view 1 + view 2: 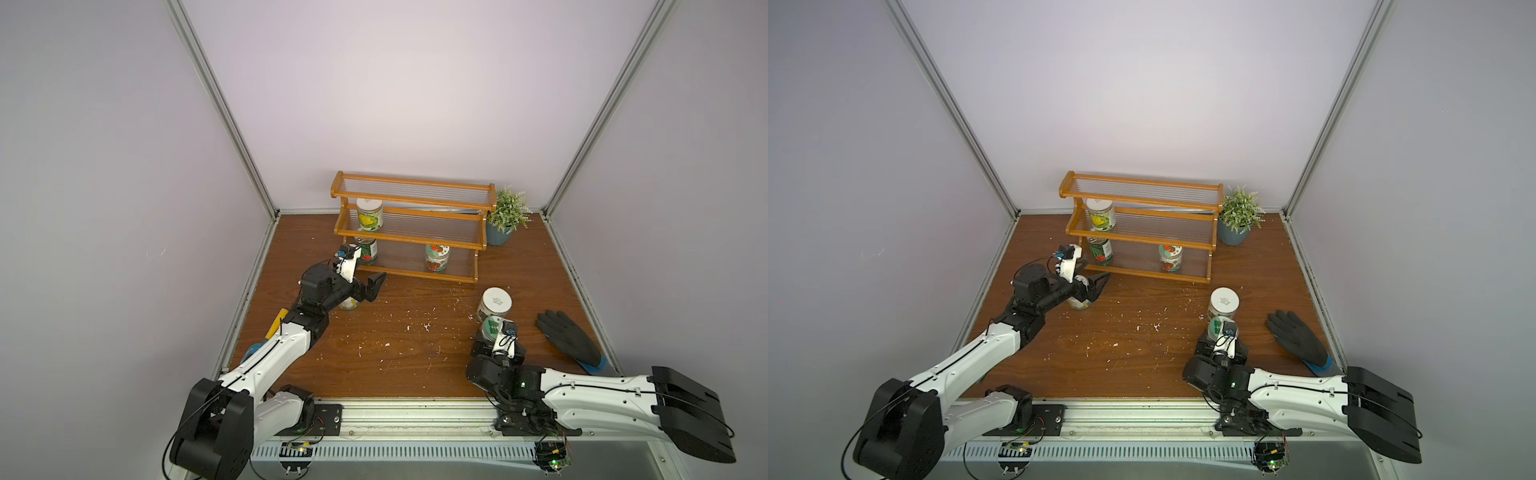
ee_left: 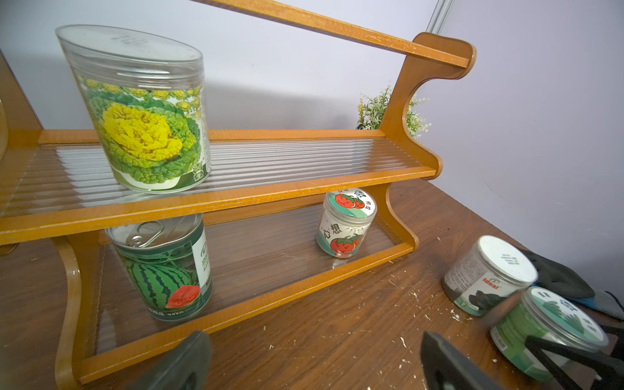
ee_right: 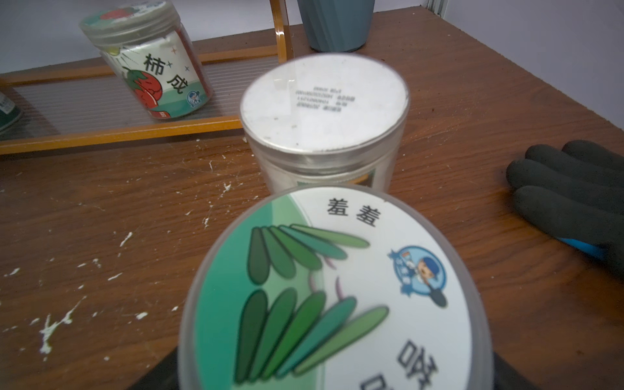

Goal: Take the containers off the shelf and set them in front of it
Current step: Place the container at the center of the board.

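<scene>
**Green-lidded jar sitting between the right jaws, three containers standing on the shelf**

Reading the top views with the back wall at 12 o'clock, the green-lidded jar point(image 1: 489, 326) is standing on the wooden table point(image 1: 374, 365) at about 4 o'clock. It is sitting between the fingers of the right gripper point(image 3: 337, 380). Whether those jaws are pressing on it or standing clear I cannot tell. A white-lidded jar point(image 1: 494, 303) is standing just beside it at its 12 o'clock, and a dark glove point(image 1: 569, 340) is lying at its 3 o'clock.

The left gripper point(image 1: 377, 286) is hovering with its jaws spread wide and holding nothing, just in front of the shelf point(image 1: 409, 239) at 12 o'clock. The watermelon can point(image 1: 368, 251) is standing on the bottom tier close to the gripper's 12 o'clock. The tier's front rail is lying between them, and the middle tier is overhanging the can. A cabbage jar point(image 1: 370, 215) is standing on the middle tier above the can. A tomato jar point(image 1: 437, 257) is standing on the bottom tier at the gripper's 2 o'clock. Another jar point(image 1: 1079, 301) is standing on the table at its 8 o'clock, half hidden under the left arm. A potted plant point(image 1: 505, 220) is standing at the shelf's 3 o'clock.
</scene>
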You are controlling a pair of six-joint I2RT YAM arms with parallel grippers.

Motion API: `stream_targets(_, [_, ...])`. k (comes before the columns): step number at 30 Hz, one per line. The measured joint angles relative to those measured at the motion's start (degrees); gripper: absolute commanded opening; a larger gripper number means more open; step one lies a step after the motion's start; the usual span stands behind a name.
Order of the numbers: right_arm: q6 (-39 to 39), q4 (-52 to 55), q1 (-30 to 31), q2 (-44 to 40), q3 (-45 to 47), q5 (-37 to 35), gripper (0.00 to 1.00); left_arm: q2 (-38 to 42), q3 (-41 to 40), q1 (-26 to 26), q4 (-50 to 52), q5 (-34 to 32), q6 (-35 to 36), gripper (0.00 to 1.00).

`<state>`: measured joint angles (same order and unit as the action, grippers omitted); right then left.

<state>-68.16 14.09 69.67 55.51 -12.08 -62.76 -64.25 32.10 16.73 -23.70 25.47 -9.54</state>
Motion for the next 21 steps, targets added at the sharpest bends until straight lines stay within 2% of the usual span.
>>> stream_targets(8, [0.24,2.19,0.04,-0.55,-0.94,0.39,0.99,0.87,0.00,0.00,0.04,-0.04,0.04,1.00])
stream_targets(16, [1.70,8.11,1.18,-6.95,-7.30,0.55,0.99,1.53,0.00,0.00,0.52,-0.24,0.17,1.00])
stream_targets(21, [1.05,12.74,1.60,-7.34,-11.30,1.29,0.99,1.53,0.00,0.00,0.57,-0.28,0.15,1.00])
